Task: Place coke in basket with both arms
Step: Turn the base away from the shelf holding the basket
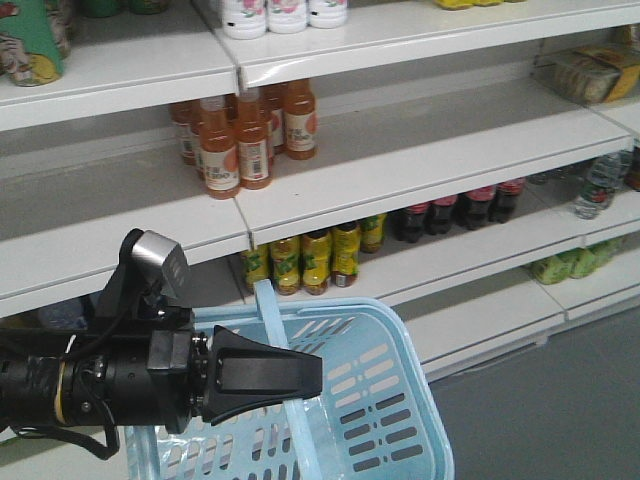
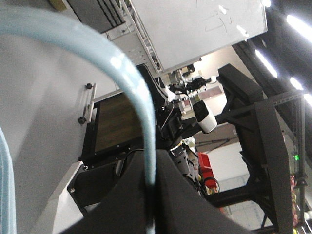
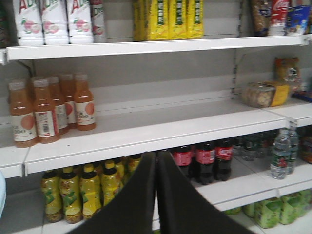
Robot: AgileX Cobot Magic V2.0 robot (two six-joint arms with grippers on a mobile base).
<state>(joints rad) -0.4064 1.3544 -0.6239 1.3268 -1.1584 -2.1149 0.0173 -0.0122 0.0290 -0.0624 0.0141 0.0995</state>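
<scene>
White shelves (image 1: 420, 150), orange drink bottles (image 1: 250, 140), yellow bottles (image 1: 317, 258), cola bottles (image 1: 445, 215)

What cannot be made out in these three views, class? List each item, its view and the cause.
Basket floor: front view, hidden behind the left gripper and cut off by the bottom edge.
Coke can: right wrist view, top cut off by the upper edge, script blurred.
Orange bottles' labels: front view, print too small to read.
</scene>
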